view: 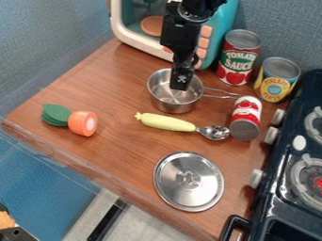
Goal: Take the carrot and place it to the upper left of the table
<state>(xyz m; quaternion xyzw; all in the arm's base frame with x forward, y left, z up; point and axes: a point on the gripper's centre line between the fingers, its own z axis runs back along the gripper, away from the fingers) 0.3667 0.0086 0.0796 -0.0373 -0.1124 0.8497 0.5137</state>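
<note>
The carrot (82,124) is orange with a pale cut face and green leaves (56,115); the spoon's handle (165,122) is pale yellow. The pot (172,106) and lid (188,181) are silver, the counter (129,160) brown with wood grain, the stove (277,197) dark navy.

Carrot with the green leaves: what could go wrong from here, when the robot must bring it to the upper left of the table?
The carrot lies near the front-left edge of the table, so a careless push might drop it. The end effector hangs over the saucepan; a low sideways move could catch its rim. The pan could then bump the small red-and-white can by its handle.
</note>
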